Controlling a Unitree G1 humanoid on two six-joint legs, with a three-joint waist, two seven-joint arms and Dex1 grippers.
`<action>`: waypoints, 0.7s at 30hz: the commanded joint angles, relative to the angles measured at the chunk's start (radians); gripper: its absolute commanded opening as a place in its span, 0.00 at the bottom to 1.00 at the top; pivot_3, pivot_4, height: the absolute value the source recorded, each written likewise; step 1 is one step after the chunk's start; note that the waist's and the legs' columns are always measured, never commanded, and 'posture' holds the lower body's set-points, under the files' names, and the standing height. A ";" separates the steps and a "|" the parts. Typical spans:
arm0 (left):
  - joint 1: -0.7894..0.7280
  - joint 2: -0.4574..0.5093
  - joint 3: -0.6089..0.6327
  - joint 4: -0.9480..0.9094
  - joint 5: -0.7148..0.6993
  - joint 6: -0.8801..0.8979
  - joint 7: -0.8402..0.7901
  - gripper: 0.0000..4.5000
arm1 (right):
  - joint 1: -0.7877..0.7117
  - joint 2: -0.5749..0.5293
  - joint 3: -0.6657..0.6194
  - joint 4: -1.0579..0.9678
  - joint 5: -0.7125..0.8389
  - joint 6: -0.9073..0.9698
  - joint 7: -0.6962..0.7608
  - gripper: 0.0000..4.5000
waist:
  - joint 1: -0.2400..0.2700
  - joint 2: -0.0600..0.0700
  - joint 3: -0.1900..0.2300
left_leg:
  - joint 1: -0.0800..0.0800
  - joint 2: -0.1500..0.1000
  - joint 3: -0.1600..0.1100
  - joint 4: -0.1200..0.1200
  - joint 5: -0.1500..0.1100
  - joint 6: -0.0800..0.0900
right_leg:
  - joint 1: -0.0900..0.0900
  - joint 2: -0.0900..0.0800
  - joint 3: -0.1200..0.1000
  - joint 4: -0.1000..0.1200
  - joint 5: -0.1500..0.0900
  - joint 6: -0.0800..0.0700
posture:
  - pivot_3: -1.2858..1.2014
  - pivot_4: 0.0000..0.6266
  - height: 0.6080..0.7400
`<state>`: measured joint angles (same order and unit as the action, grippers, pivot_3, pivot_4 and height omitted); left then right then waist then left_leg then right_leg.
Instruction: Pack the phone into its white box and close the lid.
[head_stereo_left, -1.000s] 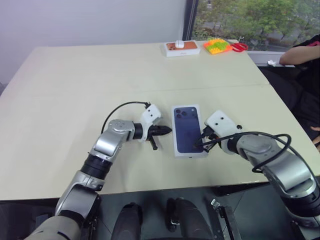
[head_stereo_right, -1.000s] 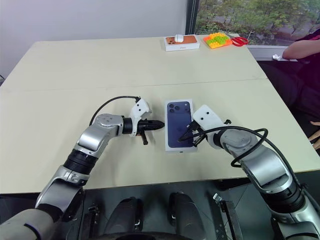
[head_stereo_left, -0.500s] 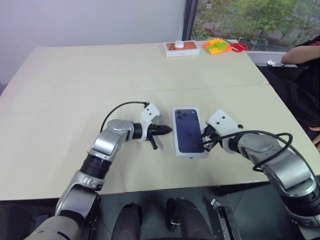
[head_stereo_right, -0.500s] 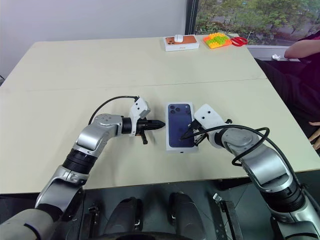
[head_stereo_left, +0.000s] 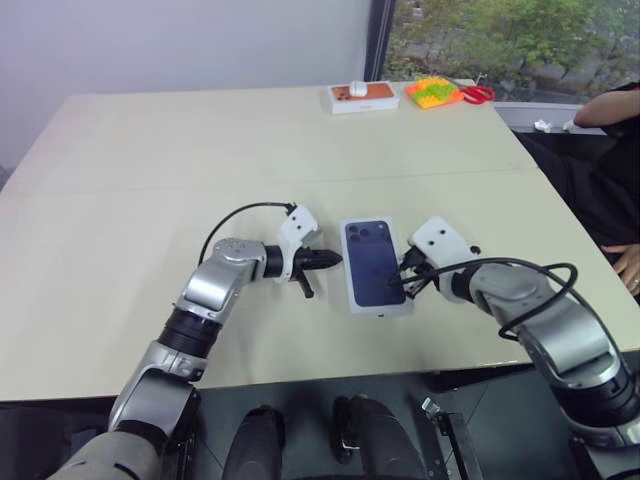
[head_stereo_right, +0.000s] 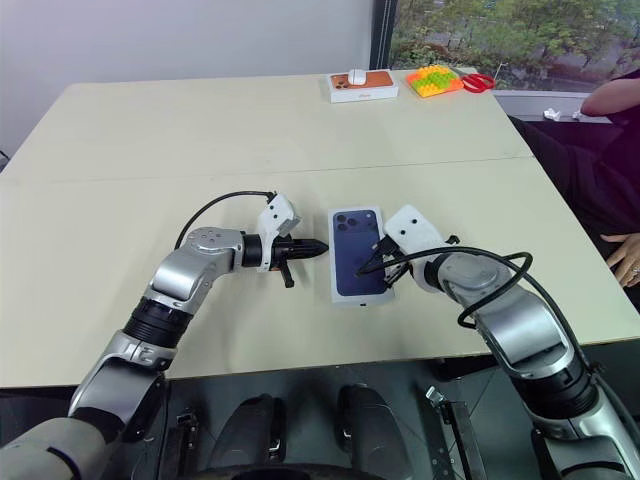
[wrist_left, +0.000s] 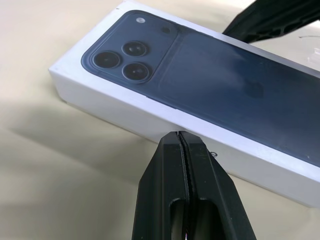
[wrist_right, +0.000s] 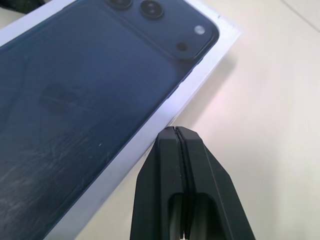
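Observation:
The white box (wrist_left: 150, 117) lies closed on the table, a little nearer the front edge than the middle. The lid (head_stereo_left: 374, 262), printed with a dark blue phone and camera lenses, sits on top of it. The phone itself is hidden. My left gripper (head_stereo_left: 338, 260) is shut and empty, its tip pointing at the box's left long side from just short of it. On the other side my right gripper (head_stereo_left: 394, 286) is shut with nothing in it, its tip at the lid's right edge. I cannot tell whether either tip touches the box.
At the far edge of the table (head_stereo_left: 150, 200) stand a white box with an orange top (head_stereo_left: 364, 96), a colourful block toy (head_stereo_left: 433, 92) and red scissors (head_stereo_left: 479, 93). A person's arm (head_stereo_left: 610, 108) and hand (head_stereo_left: 625, 262) show at the right.
The person's hand at the right edge has come a little further into view. Both grippers nearly keep their places, but the far end of the box top has come down a little.

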<state>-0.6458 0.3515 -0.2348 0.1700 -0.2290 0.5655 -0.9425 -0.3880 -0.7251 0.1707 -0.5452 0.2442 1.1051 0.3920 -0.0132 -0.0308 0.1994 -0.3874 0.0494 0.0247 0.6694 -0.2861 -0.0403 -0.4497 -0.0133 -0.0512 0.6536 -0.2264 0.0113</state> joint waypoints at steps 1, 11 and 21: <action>-0.005 0.058 0.061 -0.027 -0.035 0.011 -0.040 0.01 | -0.002 -0.021 -0.055 -0.041 -0.012 -0.015 0.009 0.00 | -0.001 0.000 0.000 | 0.000 0.000 0.000 0.000 0.000 0.000 | 0.000 0.000 0.000 0.000 0.000 0.000 | 0.52 0.24 1.00; -0.121 0.031 0.099 0.093 -0.040 -0.052 -0.035 0.01 | 0.176 -0.087 -0.212 -0.232 0.104 -0.106 0.174 0.00 | 0.026 0.000 0.000 | -0.001 0.000 0.000 0.001 0.000 0.000 | 0.001 0.000 0.000 -0.001 0.000 0.000 | 0.52 0.24 1.00; -0.320 -0.152 -0.081 0.376 0.132 -0.220 -0.036 0.01 | 0.277 -0.078 -0.157 -0.297 0.125 -0.078 0.161 0.00 | 0.018 0.000 0.000 | -0.001 -0.001 -0.001 0.013 -0.001 0.001 | 0.007 0.000 -0.002 -0.001 0.000 0.002 | 0.52 0.24 1.00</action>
<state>-0.9464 0.2007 -0.3090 0.5225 -0.1195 0.3756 -0.9776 -0.1145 -0.8045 0.0172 -0.8058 0.3760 1.0253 0.5705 0.0052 -0.0309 0.1994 -0.3877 0.0489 0.0233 0.6828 -0.2869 -0.0392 -0.4430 -0.0133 -0.0532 0.6528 -0.2265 0.0125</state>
